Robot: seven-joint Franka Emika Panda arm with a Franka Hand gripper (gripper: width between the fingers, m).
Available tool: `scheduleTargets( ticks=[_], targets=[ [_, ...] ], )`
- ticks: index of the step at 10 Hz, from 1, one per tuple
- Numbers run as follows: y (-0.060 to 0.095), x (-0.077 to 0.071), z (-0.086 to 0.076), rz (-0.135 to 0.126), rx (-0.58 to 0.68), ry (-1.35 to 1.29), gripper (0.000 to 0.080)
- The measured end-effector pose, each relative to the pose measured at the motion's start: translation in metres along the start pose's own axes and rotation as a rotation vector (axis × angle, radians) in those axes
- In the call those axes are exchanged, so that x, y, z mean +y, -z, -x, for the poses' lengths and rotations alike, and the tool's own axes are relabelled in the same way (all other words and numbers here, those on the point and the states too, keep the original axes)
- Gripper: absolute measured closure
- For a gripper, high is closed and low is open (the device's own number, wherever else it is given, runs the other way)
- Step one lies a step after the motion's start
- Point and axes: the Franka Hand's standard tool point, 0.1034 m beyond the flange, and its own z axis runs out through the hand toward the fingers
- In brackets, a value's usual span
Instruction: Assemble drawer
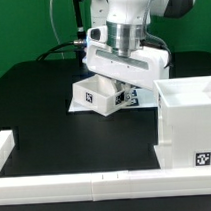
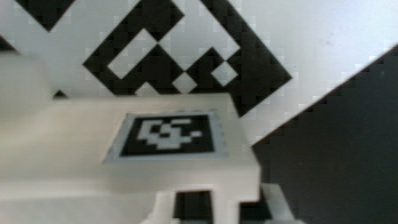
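A small white drawer tray (image 1: 96, 94) with square tags stands mid-table on the marker board (image 2: 178, 50). My gripper (image 1: 123, 88) is down on the tray's side toward the exterior view's right. In the wrist view the tray (image 2: 89, 150) fills the lower left, with one tag (image 2: 173, 135) close up. My gripper (image 2: 228, 205) straddles a tray wall, with the fingers close together on it. The large cubic housing (image 1: 189, 119) stands open-topped at the exterior view's right, apart from the tray. A second tray is out of view.
A long low white rail (image 1: 77, 182) runs along the near table edge, with a short end (image 1: 3, 144) turning up at the exterior view's left. Black cables hang behind the arm. The table top is black.
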Motion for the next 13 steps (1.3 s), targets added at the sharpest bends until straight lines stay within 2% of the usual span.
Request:
scheduleTargets(
  ticks=[4,6,8,9,10,13],
  targets=[
    [0.001,0.0,-0.002,-0.002,0.0,0.017,0.0762],
    [0.018,0.007,-0.035,-0.05,0.038,0.107,0.0762],
    [0.028,0.016,-0.071,-0.079,0.075,0.174,0.0761],
    [0.031,0.015,-0.081,-0.088,0.098,0.179,0.0761],
    [0.033,0.008,-0.076,-0.094,0.098,0.169,0.0761],
    [0.032,0.008,-0.074,-0.095,0.093,0.107,0.0761]
  ],
)
